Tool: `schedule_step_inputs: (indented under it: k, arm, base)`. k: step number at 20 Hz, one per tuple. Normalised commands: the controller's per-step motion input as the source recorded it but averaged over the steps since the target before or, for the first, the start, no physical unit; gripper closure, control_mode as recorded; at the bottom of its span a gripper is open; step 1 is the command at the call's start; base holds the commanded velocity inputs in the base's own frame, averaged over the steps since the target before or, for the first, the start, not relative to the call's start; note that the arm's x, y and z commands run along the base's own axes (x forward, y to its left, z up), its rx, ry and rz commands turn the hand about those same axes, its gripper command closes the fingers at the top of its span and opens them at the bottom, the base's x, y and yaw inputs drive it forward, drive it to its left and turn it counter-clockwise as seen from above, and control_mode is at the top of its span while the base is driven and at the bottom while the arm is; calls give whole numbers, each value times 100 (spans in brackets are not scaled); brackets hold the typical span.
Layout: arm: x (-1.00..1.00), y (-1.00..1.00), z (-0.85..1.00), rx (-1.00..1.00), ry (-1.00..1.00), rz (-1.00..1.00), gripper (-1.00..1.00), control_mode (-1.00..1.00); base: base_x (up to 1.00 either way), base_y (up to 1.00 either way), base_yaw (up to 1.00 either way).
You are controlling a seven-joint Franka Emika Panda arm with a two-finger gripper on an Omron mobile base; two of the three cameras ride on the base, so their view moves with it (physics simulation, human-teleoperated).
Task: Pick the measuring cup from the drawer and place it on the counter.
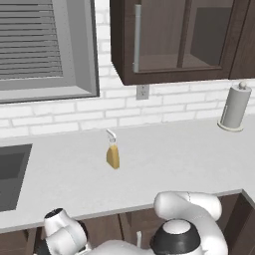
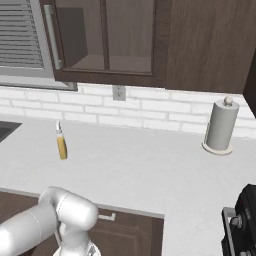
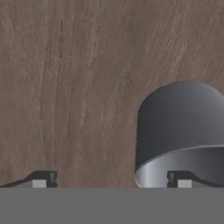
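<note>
In the hand view the measuring cup (image 3: pixel 181 127), a small round grey metal cup, stands on the dark brown wooden floor of the drawer (image 3: pixel 74 87), at the right of the picture. Its long handle is out of sight. My gripper (image 3: pixel 111 180) is open, its fingertips (image 3: pixel 40 179) set wide apart. The right tip sits just at the cup's near rim, and the left tip is over bare wood. Nothing is held between them. The pale counter (image 1: pixel 169 159) runs above the arm, which bends down below its front edge (image 2: pixel 125 210).
An amber bottle (image 1: pixel 113 155) (image 2: pixel 61 145) stands mid-counter. At the back right is a paper-towel roll (image 1: pixel 235 107) (image 2: pixel 220 126). The sink (image 1: pixel 10 174) lies at the left, a dark stove part (image 2: pixel 242 225) at the far right. Glass-fronted cabinets (image 1: pixel 169 35) hang overhead.
</note>
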Motion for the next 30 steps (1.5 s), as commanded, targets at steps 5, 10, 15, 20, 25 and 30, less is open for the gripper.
schedule_step_inputs:
  k: [5, 10, 15, 20, 25, 30]
  arm:
    - [-13, -29, 14, 4, -9, 1, -100, -100]
    - [-3, -55, -10, -1, -3, 4, -100, -100]
    - [5, -17, -19, -2, -3, 1, -100, -100]
    - [43, 32, -28, -6, 0, 0, -100, -100]
    - [15, 10, -42, -8, -2, 2, 100, -100]
    - [0, 0, -25, -5, -3, 3, 100, -100]
  base:
    - [0, 0, 0]
    - [0, 0, 0]
    - [0, 0, 0]
    - [0, 0, 0]
    - [0, 0, 0]
    - [0, 0, 0]
